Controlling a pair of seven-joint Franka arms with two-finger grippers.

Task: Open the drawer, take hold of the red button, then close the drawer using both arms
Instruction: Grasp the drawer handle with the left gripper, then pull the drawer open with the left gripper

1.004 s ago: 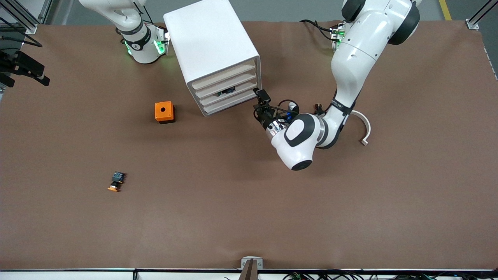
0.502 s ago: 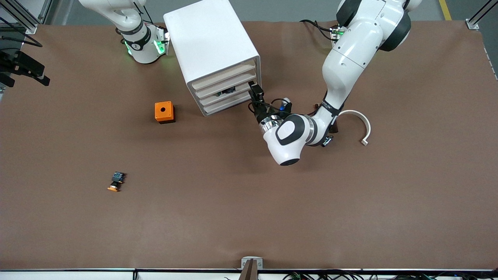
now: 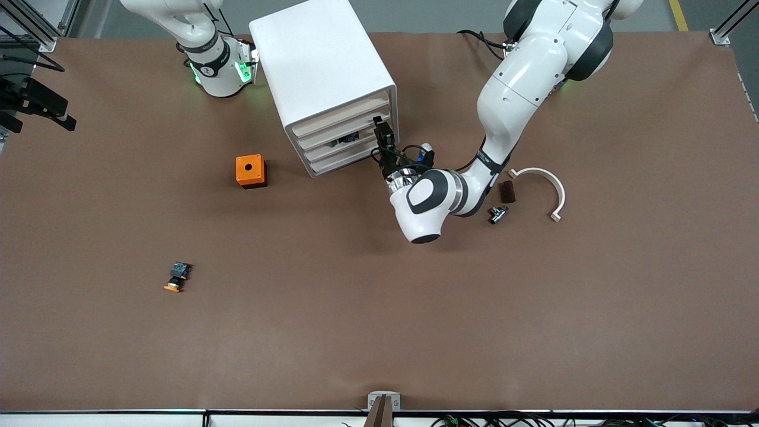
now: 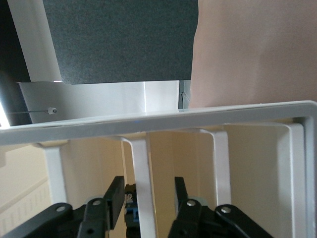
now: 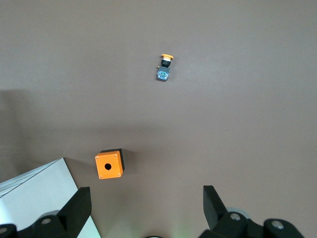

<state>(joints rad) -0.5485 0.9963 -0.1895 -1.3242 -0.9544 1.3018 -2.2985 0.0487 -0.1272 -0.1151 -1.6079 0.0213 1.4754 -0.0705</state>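
Observation:
The white cabinet (image 3: pixel 323 77) stands near the robots' bases, with several cream drawer fronts (image 3: pixel 347 133) pushed in. A small black-and-blue body (image 3: pixel 345 140) shows in a gap at the third drawer. It also shows in the left wrist view (image 4: pixel 131 214); its cap is hidden. My left gripper (image 3: pixel 383 133) is at the drawer fronts, at the end toward the left arm. In the left wrist view the left gripper (image 4: pixel 148 191) is open, its fingers on either side of a white bar (image 4: pixel 141 168). My right gripper (image 5: pixel 146 206) is open and empty, high over the table.
An orange box (image 3: pixel 251 171) with a hole sits beside the cabinet, nearer the front camera. An orange-capped button (image 3: pixel 176 277) lies nearer still. A white curved piece (image 3: pixel 558 184), a brown block (image 3: pixel 507 191) and a small metal part (image 3: pixel 497 214) lie by the left arm.
The left arm has swung toward the cabinet. Its gripper went from beside the cabinet's corner to the drawer fronts. The brown block and metal part came into sight. The right arm has not moved.

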